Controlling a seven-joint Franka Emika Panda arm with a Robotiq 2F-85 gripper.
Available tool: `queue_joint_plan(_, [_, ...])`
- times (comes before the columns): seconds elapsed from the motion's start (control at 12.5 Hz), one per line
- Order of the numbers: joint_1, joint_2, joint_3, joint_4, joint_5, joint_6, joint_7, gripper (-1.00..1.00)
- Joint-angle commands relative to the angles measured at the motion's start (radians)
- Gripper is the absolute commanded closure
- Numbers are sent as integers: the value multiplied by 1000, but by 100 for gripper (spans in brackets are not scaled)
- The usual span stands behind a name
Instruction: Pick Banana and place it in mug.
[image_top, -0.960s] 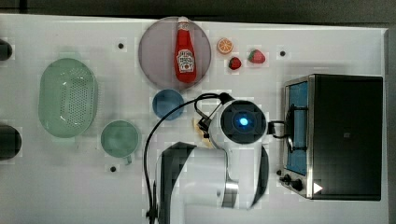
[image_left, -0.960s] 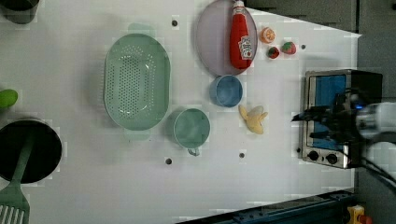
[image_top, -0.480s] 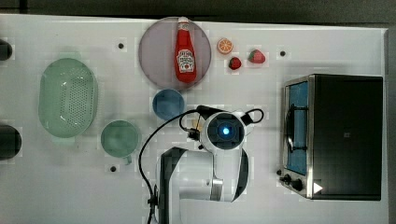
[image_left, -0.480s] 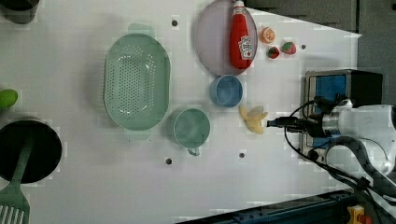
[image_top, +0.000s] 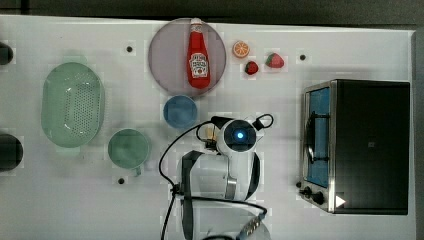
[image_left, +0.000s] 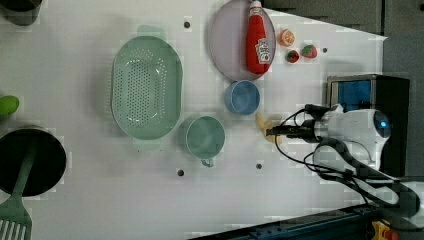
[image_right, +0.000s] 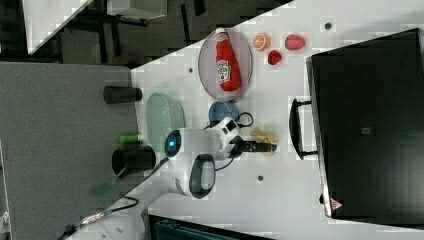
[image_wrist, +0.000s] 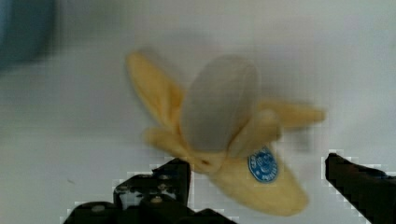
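The tool (image_wrist: 254, 179) is seen spread wide, its two fingers standing on either side of the banana (image_wrist: 224, 135) and nothing gripped, so that the fruit can be taken between them once the tool is lowered. The banana (image_left: 265, 127) is lying on the table (image_left: 300, 200), partly peeled, just beside the blue bowl (image_left: 242, 97) and near the mug (image_left: 205, 137), which stands upright and apparently empty to receive it. Contact between fingers and peel cannot be ruled out, the wrist view being soft. The pick is judged not yet made; a grasp across the peeled flaps may slip.
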Motion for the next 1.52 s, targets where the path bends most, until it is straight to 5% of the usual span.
queue_joint_plan(0.08, [6,-26,14,-15,-4,58,-70,-100])
queue_joint_plan(0.16, [6,-16,21,-12,-2,70,-70,-93])
queue_joint_plan(0.64, [6,-64,20,-28,1,94,-68,45])
queue_joint_plan(1.52, [1,-591,-8,45,2,-441,-66,46])
